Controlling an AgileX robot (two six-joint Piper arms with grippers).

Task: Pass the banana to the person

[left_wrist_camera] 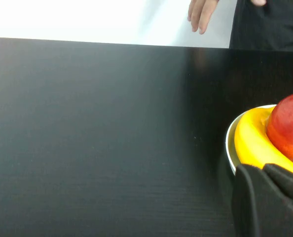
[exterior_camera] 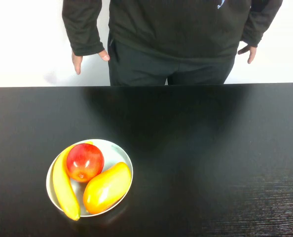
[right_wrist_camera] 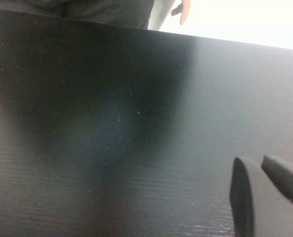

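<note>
The banana (exterior_camera: 62, 185) lies along the left side of a white plate (exterior_camera: 121, 152) at the table's front left, next to a red apple (exterior_camera: 84, 161). The person (exterior_camera: 176, 29) stands behind the far edge, both hands hanging down at the sides. My left gripper (left_wrist_camera: 262, 168) does not show in the high view; in the left wrist view its fingertips sit together, empty, just short of the banana (left_wrist_camera: 250, 143) and the plate rim (left_wrist_camera: 230, 148). My right gripper (right_wrist_camera: 255, 160) has its fingers close together, empty, over bare table.
A plump yellow-orange mango-like fruit (exterior_camera: 107, 187) fills the plate's right side. The apple (left_wrist_camera: 289, 128) rests against the banana. The black table (exterior_camera: 210, 148) runs to its far edge just in front of the person. The person's hands (exterior_camera: 77, 61) (exterior_camera: 249, 52) hang beyond that edge.
</note>
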